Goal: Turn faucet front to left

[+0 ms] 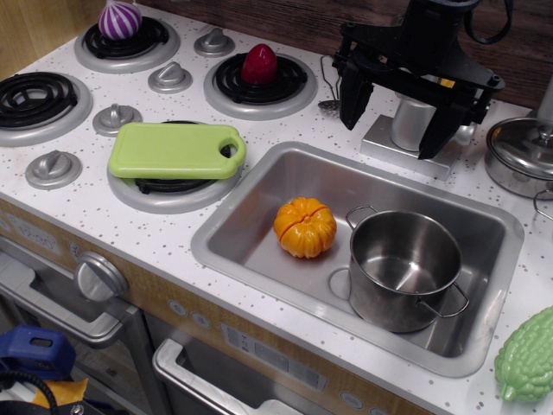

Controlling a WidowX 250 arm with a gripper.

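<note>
The faucet (409, 126) is a silver-grey column on a square flat base (381, 143), standing behind the sink's back rim. My black gripper (390, 137) hangs over it, open, with one finger (352, 105) left of the column and the other (437, 137) right of it. The fingers straddle the column; I cannot tell whether they touch it. The gripper body hides the spout and the top of the column. A small silver piece (467, 134) that may be the side lever shows just right of the right finger.
The steel sink (259, 226) holds an orange pumpkin (305, 227) and a steel pot (403, 268). A second pot (518, 156) stands right of the faucet. A green cutting board (175, 150) lies on a burner. A green gourd (529, 356) lies at front right.
</note>
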